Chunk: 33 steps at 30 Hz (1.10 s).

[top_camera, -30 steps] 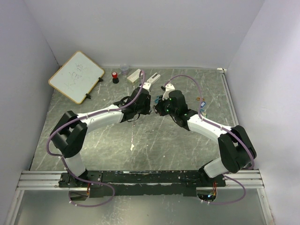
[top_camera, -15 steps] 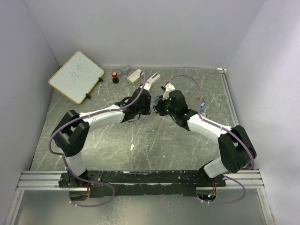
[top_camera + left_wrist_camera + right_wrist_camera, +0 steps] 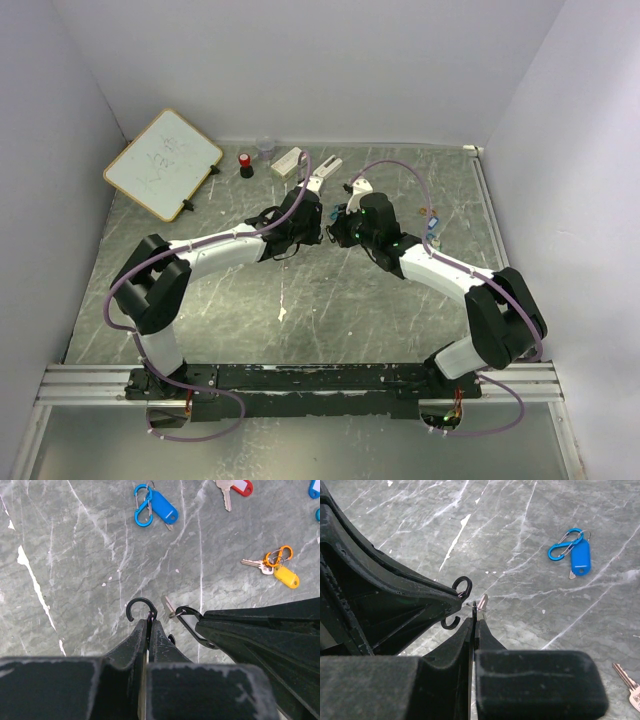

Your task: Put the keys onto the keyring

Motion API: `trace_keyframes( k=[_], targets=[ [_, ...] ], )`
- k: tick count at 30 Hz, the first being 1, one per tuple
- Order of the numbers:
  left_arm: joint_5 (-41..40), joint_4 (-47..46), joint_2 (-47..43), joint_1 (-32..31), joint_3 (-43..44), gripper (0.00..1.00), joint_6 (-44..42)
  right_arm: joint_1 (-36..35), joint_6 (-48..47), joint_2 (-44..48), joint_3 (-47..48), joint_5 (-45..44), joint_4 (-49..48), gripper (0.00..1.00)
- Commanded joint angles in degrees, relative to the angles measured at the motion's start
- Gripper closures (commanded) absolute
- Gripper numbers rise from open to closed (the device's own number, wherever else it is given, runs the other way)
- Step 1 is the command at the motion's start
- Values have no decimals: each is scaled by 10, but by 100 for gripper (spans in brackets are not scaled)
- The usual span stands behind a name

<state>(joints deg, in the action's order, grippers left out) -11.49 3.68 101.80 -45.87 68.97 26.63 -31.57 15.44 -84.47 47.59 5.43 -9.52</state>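
Observation:
My left gripper [image 3: 149,622] is shut on a black S-shaped keyring clip [image 3: 140,609], whose open hook sticks out past the fingertips. My right gripper [image 3: 474,617] is shut on a thin black key tag [image 3: 192,626] with a small wire ring and a silver key tip [image 3: 483,601]. The tag's ring sits right beside the clip [image 3: 462,586], well above the table. In the top view the two grippers meet at mid-table [image 3: 330,213]. Loose keys lie on the table: a blue tag on a blue clip [image 3: 156,504], a red tag [image 3: 240,486] and a yellow tag on an orange clip [image 3: 281,570].
A whiteboard [image 3: 163,163] leans at the back left. A red-capped black cylinder [image 3: 245,164], a clear cup [image 3: 265,148] and two white blocks [image 3: 287,160] stand along the back. More small keys lie at the right [image 3: 432,228]. Another silver key [image 3: 630,685] lies near my right gripper.
My left gripper has hardly moved. Both stay shut on what they hold.

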Motion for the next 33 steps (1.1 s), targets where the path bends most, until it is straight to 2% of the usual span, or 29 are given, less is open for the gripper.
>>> trace_keyframes(
  k=[1,33],
  targets=[
    [-12,-21,2,-4,19,93,3,-4,2,12,3,7,-12,100],
    [-13,-21,6,-5,27,93,0,-9,3,27,-22,19,-13,100]
  ],
)
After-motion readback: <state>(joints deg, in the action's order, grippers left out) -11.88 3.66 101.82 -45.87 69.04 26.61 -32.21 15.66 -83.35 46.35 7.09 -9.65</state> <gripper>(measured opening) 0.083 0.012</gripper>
